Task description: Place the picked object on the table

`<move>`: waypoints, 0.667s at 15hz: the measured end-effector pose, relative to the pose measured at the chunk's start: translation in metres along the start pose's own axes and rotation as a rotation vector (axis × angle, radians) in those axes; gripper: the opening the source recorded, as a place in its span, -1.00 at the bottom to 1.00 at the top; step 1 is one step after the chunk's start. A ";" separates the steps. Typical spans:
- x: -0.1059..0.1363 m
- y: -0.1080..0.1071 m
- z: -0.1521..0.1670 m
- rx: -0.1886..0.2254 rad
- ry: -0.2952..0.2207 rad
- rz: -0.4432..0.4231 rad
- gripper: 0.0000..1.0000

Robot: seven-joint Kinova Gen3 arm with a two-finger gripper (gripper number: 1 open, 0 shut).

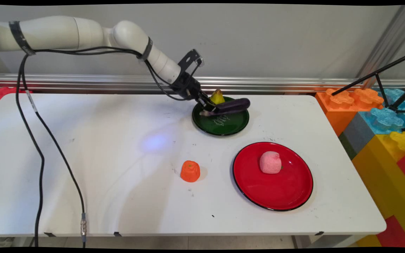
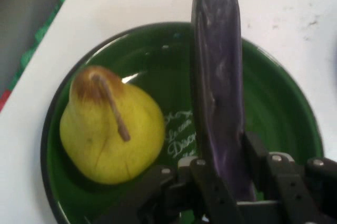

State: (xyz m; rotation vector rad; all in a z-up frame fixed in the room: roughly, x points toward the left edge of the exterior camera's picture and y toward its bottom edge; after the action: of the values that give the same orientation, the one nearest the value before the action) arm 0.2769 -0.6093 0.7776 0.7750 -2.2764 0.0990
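Gripper (image 1: pixel 207 109) clamped on the near end of an aubergine (image 1: pixel 231 106), one finger (image 2: pixel 259 153) pressed to each side of it, as seen from the hand. Reached down at a slant from the upper left over a green plate (image 1: pixel 220 127). Aubergine stretched away from the jaws across the plate, far end out past the rim; whether lifted clear of the plate or resting on it, could not tell. Lay just beside the jaws, on the same plate: a yellow pear (image 1: pixel 217 96) with a brown stem, to the aubergine's left in the hand view (image 2: pixel 110 126) and behind the gripper in the main view. White lettering on the plate's floor, between pear and aubergine.

Farther out, toward the table's (image 1: pixel 83 168) near side: a red plate (image 1: pixel 276 196), well apart from the jaws, with a pink lump (image 1: pixel 270 162) on it. Left of that, bare on the table, an orange lump (image 1: pixel 190 171). Beyond the table's right end, well away from the jaws, stood big coloured blocks (image 1: pixel 385 133). Hung from the arm, black cables (image 1: pixel 40 158).
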 end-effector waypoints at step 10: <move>0.010 0.052 -0.034 -0.081 -0.005 0.081 -1.00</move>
State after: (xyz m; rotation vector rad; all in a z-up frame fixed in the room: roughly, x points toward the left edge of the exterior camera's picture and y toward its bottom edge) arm 0.2634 -0.5626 0.8172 0.6419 -2.3021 0.0418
